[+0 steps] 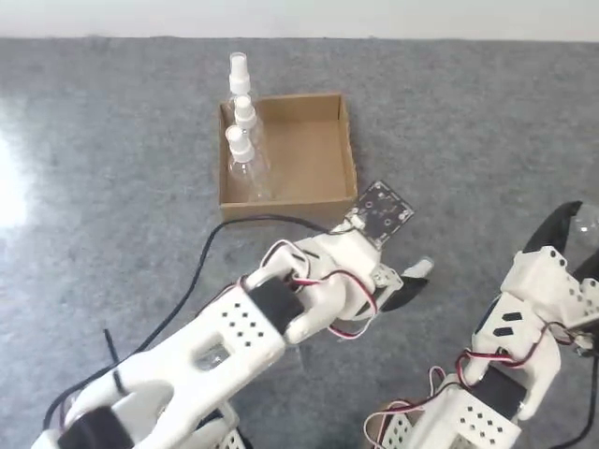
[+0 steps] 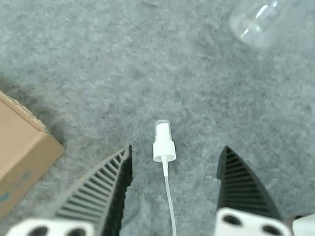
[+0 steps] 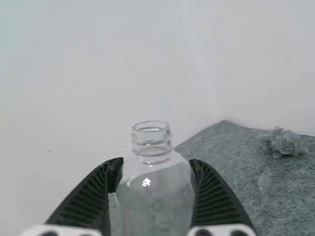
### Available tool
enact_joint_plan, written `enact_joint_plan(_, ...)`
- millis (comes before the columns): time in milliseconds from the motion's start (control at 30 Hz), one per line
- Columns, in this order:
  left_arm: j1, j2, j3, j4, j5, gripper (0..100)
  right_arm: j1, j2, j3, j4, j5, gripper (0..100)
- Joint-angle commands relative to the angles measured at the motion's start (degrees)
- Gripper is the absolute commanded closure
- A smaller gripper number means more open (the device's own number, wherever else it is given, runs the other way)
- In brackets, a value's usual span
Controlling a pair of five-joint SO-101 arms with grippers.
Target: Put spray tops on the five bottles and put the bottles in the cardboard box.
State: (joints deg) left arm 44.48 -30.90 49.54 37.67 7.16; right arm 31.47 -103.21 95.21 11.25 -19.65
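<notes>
Right arm: well out from the brown cardboard box (image 1: 285, 96) on its right-hand side, the right gripper (image 3: 156, 162) has its fingers clamped on the shoulders of a clear plastic bottle (image 3: 152, 189). The bottle is upright, its threaded mouth open and bare.
Left arm: nearer the box, just off its near right corner, the left gripper (image 2: 177, 148) hangs low over the grey felt-covered table (image 1: 112, 159). Its fingers are spread wide and hold nothing.
Task's thing: the white plastic spray top (image 2: 162, 145) lies flat on the table between those spread fingers, touching neither. Its thin dip tube trails back toward the wrist.
Step in hand: I'd call this the pick-up of the top.
Doing it well: centre on the white collar rather than the tube, drop low and close gently so the top doesn't skid. Then thread the tube down into the bottle's mouth while the bottle is held steady.
Box: three clear bottles (image 1: 251, 170) with tops fitted stand along its left wall. Whether the farthest is inside, I can't tell.
Writing: faint blue marks on the box's outer side, too blurred to read. No labels on the bottles.
</notes>
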Motion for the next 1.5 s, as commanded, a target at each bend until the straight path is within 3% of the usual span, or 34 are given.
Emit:
enact_joint_plan(0,0.3,3.3,-5.4,-1.4,0.8,74,0.4,-0.8,0.5,-1.5,0.0,97.3)
enact_joint_plan(433,4.7,17.1,-11.3,-1.5,4.5,74,0.4,-0.8,0.8,-3.5,0.0,97.4)
enact_joint_plan(900,5.1,33.8,-20.3,-0.8,4.1,74,0.7,-0.8,0.9,-3.4,0.1,97.4)
enact_joint_plan(1200,4.9,40.7,-29.1,7.1,4.1,74,0.6,-0.8,0.9,-3.5,0.1,97.4)
enact_joint_plan(1467,4.8,44.0,-34.2,11.7,4.1,82,0.5,-0.8,0.9,-3.5,0.1,97.4)
